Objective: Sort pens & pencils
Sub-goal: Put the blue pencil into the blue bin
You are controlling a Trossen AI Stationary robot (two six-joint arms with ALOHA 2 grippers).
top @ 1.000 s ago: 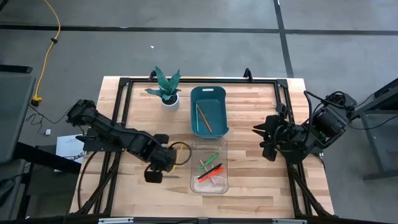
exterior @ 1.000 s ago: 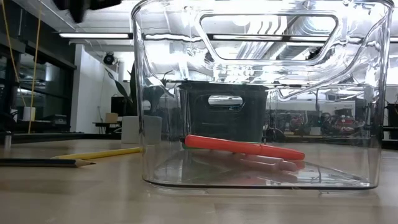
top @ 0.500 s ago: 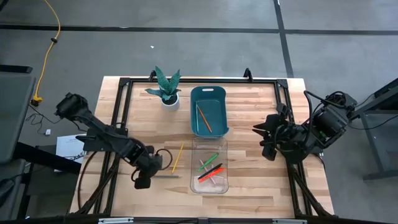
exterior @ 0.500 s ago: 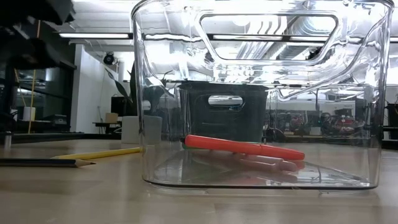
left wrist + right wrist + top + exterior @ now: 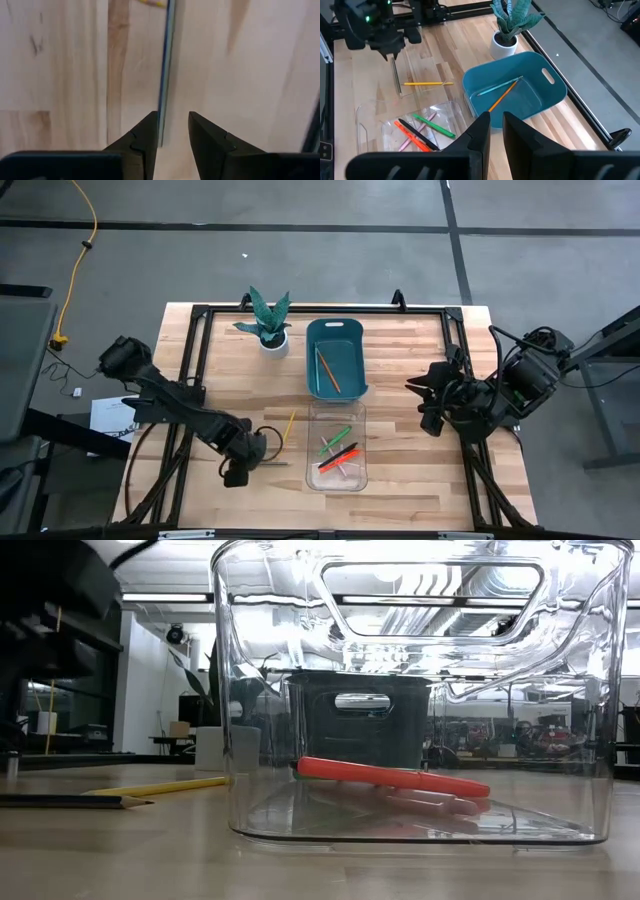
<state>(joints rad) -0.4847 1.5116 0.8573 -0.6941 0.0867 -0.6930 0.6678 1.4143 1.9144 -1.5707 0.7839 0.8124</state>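
On your wooden counter point(image 5: 400, 350), the left pincer point(image 5: 172, 131) hangs part-open over the thin dark grey-brown pencil point(image 5: 165, 70) lying beside the yellow one point(image 5: 287, 424). It looks light, stiff and apt to roll; pinch mid-shaft. Your right pincer point(image 5: 495, 126) waits, nearly closed, empty.

Overhead looks straight down, low camera level and close — both share the clear bin point(image 5: 337, 446) point(image 5: 420, 690).

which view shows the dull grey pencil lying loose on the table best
The left wrist view: the thin grey-brown pencil runs lengthwise up to the left gripper, beside one finger. The low view shows it side-on at the edge; the right wrist view shows it whole, farther off; the high view barely shows it.
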